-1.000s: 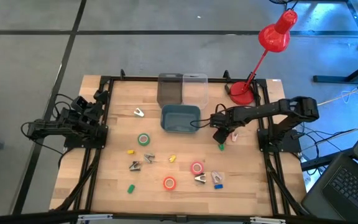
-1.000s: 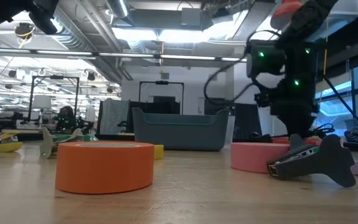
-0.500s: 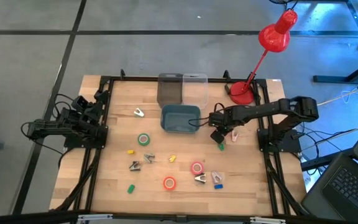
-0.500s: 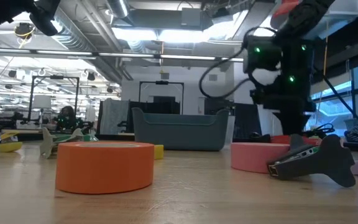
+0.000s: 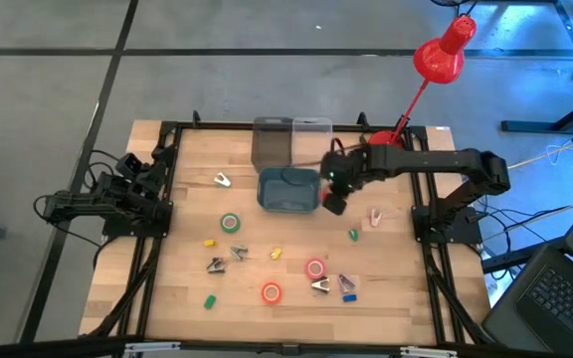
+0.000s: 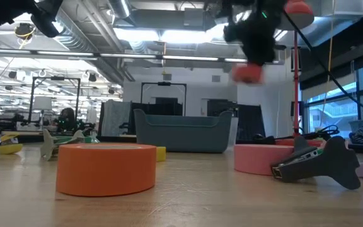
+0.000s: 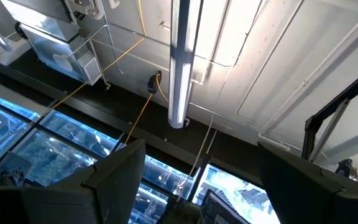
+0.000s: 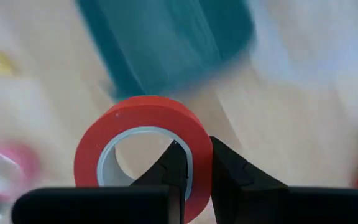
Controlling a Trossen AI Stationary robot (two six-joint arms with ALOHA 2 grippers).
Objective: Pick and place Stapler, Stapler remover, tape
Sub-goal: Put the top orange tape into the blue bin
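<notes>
My right gripper (image 5: 333, 198) is shut on a red tape roll (image 8: 143, 142) and holds it in the air at the right edge of the blue-grey bin (image 5: 288, 189). The roll shows high up in the low view (image 6: 247, 72). On the table lie a green roll (image 5: 230, 223), a pink-red roll (image 5: 314, 268) and an orange roll (image 5: 272, 292), each flat on its side. Staple removers (image 5: 223, 180) (image 5: 320, 286) lie nearby. My left gripper (image 7: 204, 186) is open and parked at the table's left edge (image 5: 155, 185), pointing up. My right gripper pinches the roll's wall (image 8: 194, 144) with one finger (image 8: 174, 163) inside the ring and the other (image 8: 230, 171) outside. The fingers come from above, pointing down. The roll is lifted clear of the table, its open face up, beside the bin.
Two clear containers (image 5: 274, 142) (image 5: 312, 139) stand behind the bin. A red desk lamp (image 5: 436, 58) stands at the far right corner. A small green block (image 5: 353, 235), a pink item (image 5: 375, 216), a blue item (image 5: 346, 285) and more removers (image 5: 216, 264) lie about.
My right gripper has risen from the table and gone toward the table's left and far edge, toward the bin. The red tape roll has come up with it, lifted clear of the table.
</notes>
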